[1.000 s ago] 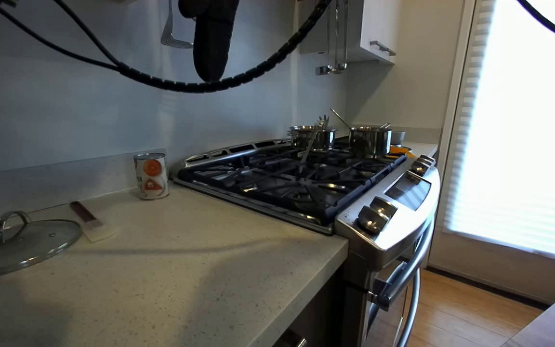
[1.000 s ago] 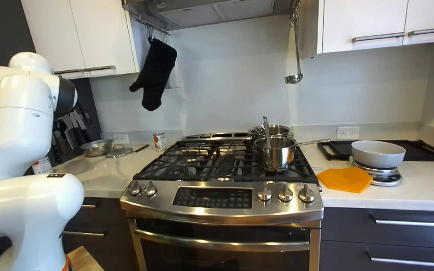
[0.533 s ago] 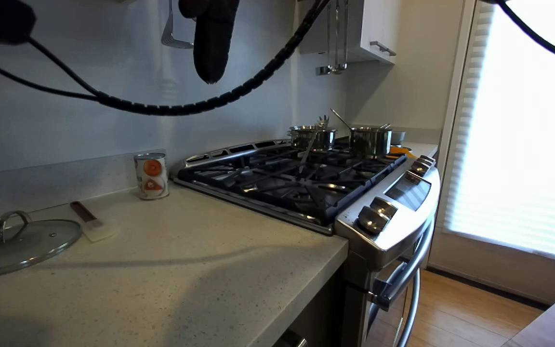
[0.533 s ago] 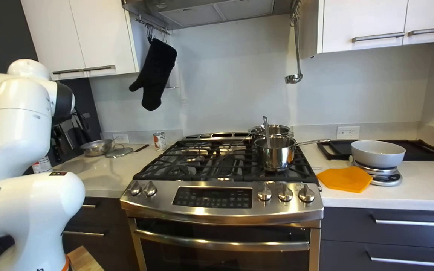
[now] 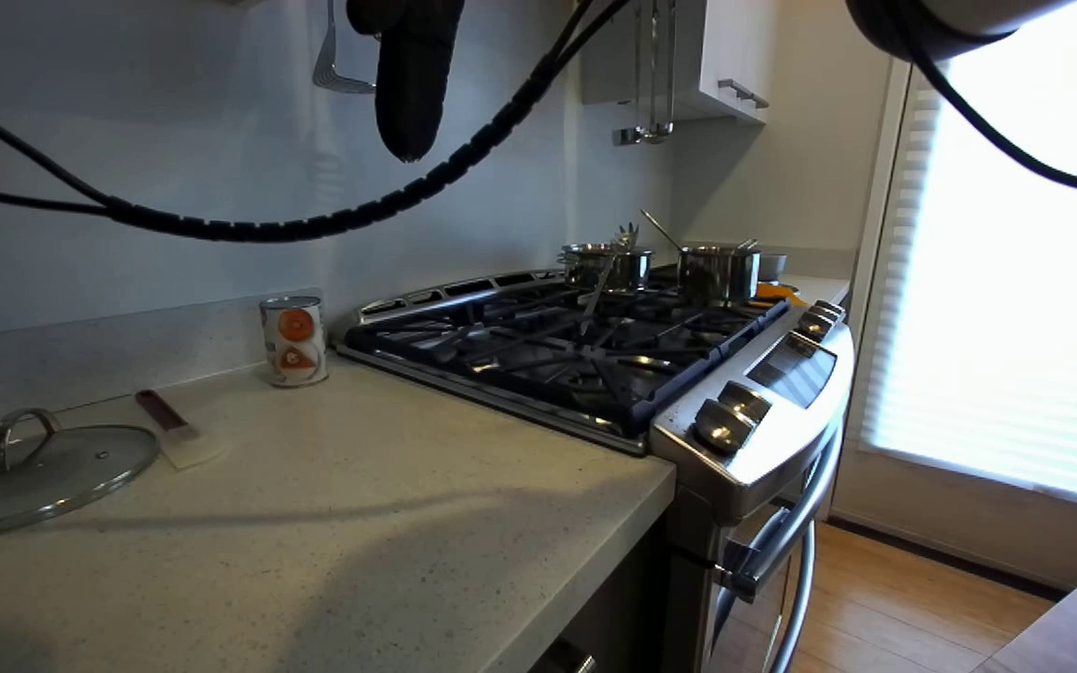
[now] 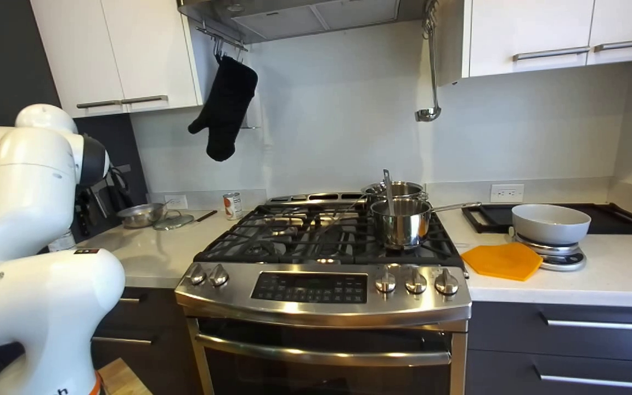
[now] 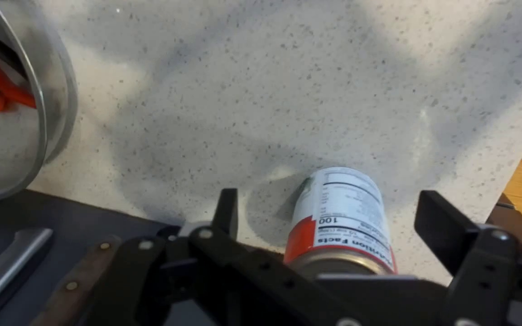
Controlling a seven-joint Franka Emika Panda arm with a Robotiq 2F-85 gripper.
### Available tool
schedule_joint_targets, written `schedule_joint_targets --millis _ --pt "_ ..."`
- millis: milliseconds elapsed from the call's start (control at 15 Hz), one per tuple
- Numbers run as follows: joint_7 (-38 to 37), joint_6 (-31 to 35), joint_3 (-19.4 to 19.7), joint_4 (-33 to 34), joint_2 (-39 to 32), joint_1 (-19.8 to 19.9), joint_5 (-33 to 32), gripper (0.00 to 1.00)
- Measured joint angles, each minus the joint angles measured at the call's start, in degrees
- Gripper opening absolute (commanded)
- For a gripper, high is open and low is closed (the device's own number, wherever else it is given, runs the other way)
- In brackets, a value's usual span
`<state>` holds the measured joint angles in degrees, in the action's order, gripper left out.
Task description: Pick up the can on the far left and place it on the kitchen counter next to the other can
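Kitchen counter [image 7: 252, 90], speckled, shadow-patched. Wrist view: gripper [image 7: 334, 210] released, fingers spread, far-left can [image 7: 347, 208] between them, gap either side. Rightward, in an exterior view: 1 steel bowl [image 6: 140, 220], 1 glass lid [image 6: 174, 222], other can [image 6: 232, 206] upright just beside stove [image 6: 321, 314].

In an exterior view, strong light comes through the window blind [image 5: 1015, 280], bleaching it nearly white, while the wall [image 5: 202, 121] looks dim and bluish. A thin, soft shadow crosses the tabletop [image 5: 221, 579], with a broader one reaching its front edge. Glare gleams on the steel stove front [image 6: 310, 314] in both exterior views. In the wrist view, blurry-edged shadows overlap on the speckled tabletop; the claw [image 7: 328, 202] is dark and soft in focus, the print on the can [image 7: 342, 217] partly legible.
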<state>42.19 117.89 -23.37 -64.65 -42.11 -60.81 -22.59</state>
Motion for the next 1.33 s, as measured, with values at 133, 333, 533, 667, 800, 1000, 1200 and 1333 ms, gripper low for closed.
schedule_joint_targets --millis 133,333,533,667,800,1000,1200,1333 --pt "2.53 1.60 -0.01 2.15 -2.09 -0.31 2.07 1.00" --pt "6.29 1.70 -0.27 4.96 -4.82 -0.53 7.16 1.00" --pt "9.12 1.35 -0.25 7.10 -6.74 -0.83 10.00 1.00" --pt "11.17 1.09 -0.21 8.53 -7.90 -1.09 10.72 1.00" --pt "13.28 0.98 -0.20 10.07 -9.20 -1.34 11.46 1.00" --pt "15.87 0.83 -0.17 12.29 -10.95 -1.79 12.37 1.00" --pt "17.45 0.66 -0.70 14.20 -12.45 -2.02 12.81 1.00" --pt "17.87 0.22 -1.36 15.32 -13.32 -2.03 12.81 1.00"
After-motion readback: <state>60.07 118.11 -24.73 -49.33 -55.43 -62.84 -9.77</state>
